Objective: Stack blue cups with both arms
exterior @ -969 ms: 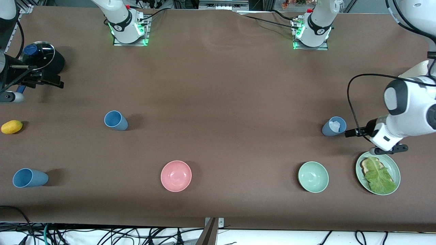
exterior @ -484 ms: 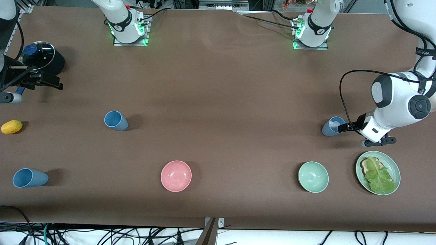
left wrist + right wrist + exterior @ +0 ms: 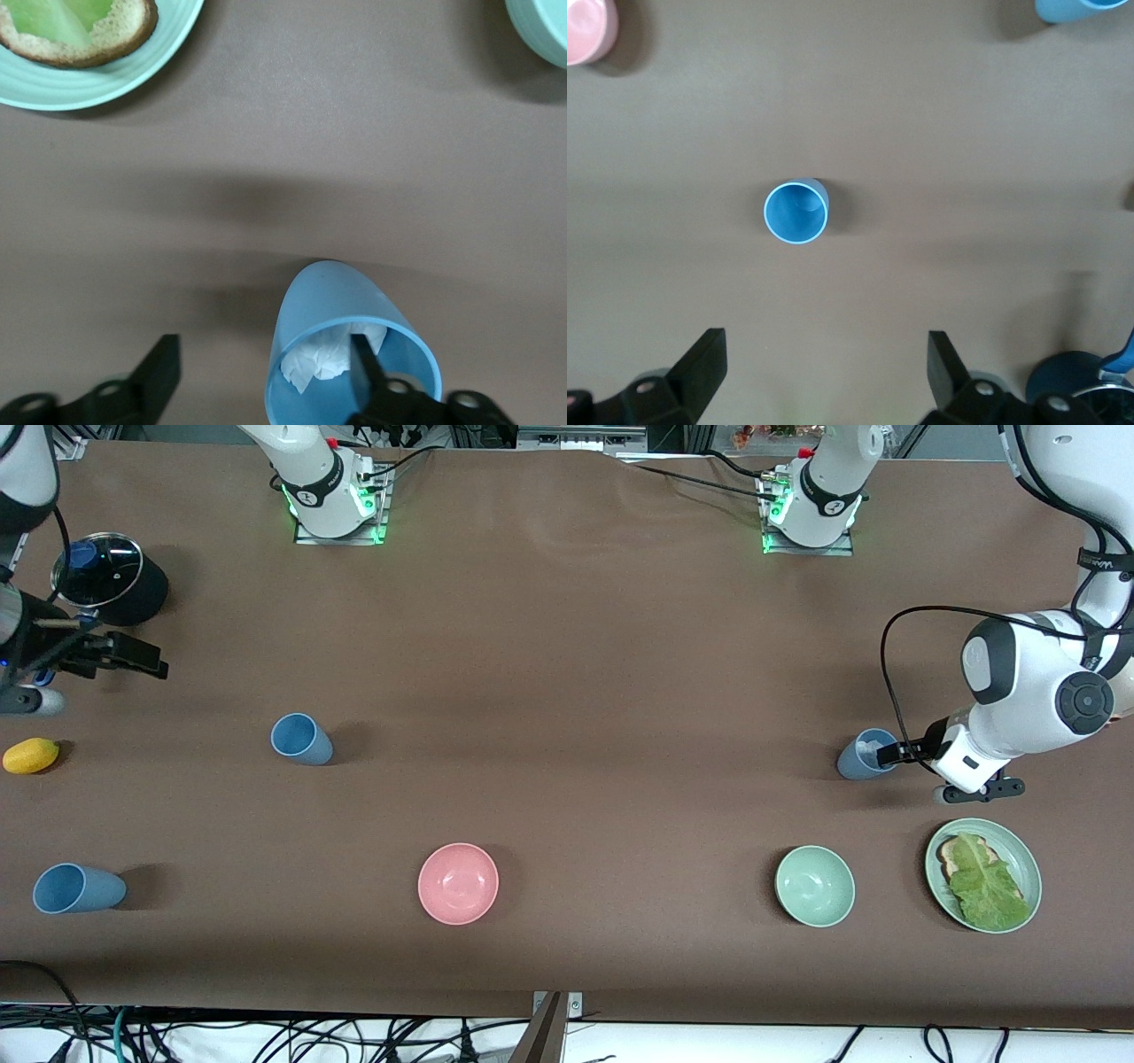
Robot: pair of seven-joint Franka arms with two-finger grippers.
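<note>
Three blue cups stand on the brown table. One cup [image 3: 861, 757] [image 3: 341, 310], with crumpled white paper in it, is toward the left arm's end. My left gripper [image 3: 889, 755] [image 3: 263, 359] is open at its rim, with one finger [image 3: 363, 372] inside the mouth and the other outside. A second cup [image 3: 301, 739] [image 3: 796, 212] stands upright toward the right arm's end. A third cup [image 3: 75, 888] [image 3: 1081, 9] is nearer the front camera. My right gripper [image 3: 142, 657] [image 3: 824, 354] hangs open and holds nothing, over the table between the black pot and the second cup.
A pink bowl [image 3: 458, 883] and a pale green bowl [image 3: 815, 886] sit near the front edge. A green plate [image 3: 1028, 868] with bread and lettuce lies beside the left gripper. A black pot with a glass lid [image 3: 106, 576] and a yellow fruit [image 3: 31, 755] are by the right gripper.
My left gripper has moved in to the paper-filled cup, one finger now inside its mouth, and the jaws have narrowed a little. My right gripper has drifted slightly away from the pot.
</note>
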